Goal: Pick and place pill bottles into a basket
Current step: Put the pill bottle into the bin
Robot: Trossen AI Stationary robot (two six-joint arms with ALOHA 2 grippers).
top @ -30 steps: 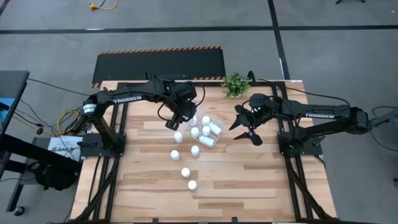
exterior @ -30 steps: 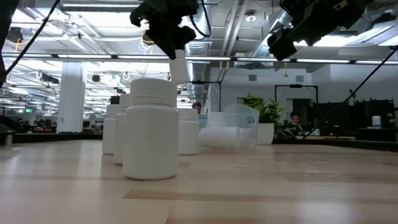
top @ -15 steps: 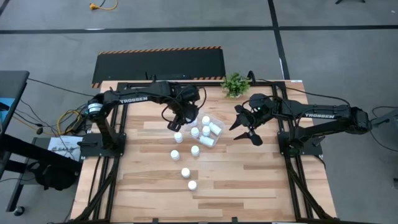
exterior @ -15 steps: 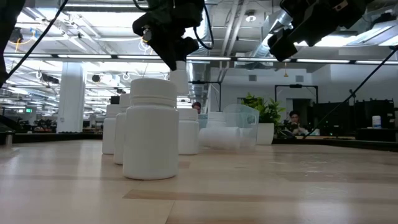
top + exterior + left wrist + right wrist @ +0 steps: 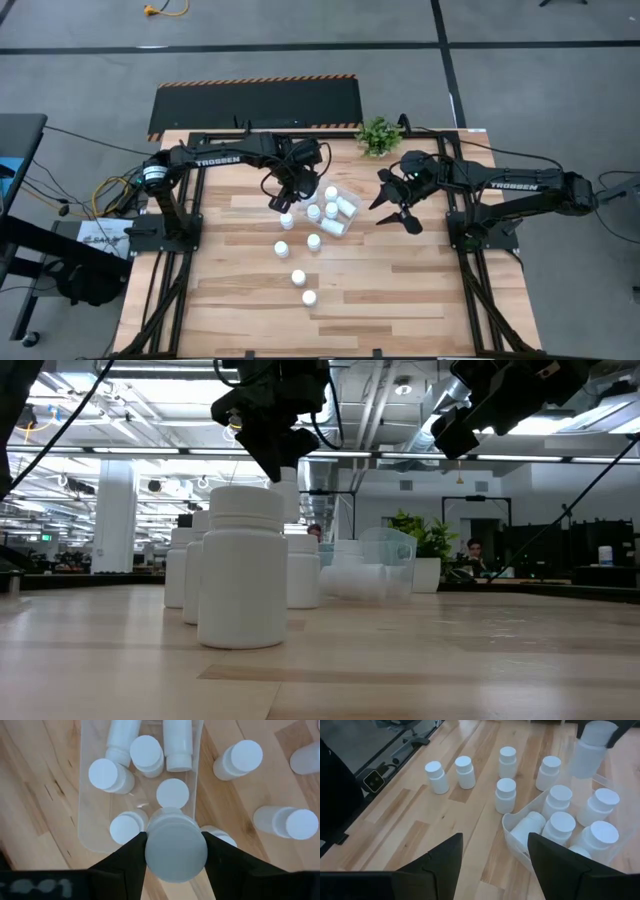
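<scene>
My left gripper [image 5: 284,197] is shut on a white pill bottle [image 5: 175,851] and hangs just left of the clear basket [image 5: 340,210], above its end wall [image 5: 85,795]. Several white bottles stand or lie in the basket. More bottles stand on the table beside and in front of it [image 5: 282,247], [image 5: 309,297]. My right gripper [image 5: 392,205] waits open and empty to the right of the basket. In the right wrist view the held bottle [image 5: 592,747] shows above the basket's far end. My left gripper pinches the bottle between its two fingers, one on each side of its upper end [image 5: 150,851]. The fingers point down from above. The bottle hangs upright below them [image 5: 288,485], clear of the table and the basket.
A small green potted plant [image 5: 378,135] stands at the table's far edge, behind the basket. The nearest bottle [image 5: 240,565] stands large in the low view. The wooden table's near half [image 5: 400,300] holds only two bottles.
My left gripper has gone down a little, with the bottle still held upright and clear of the table. My right arm has kept still.
</scene>
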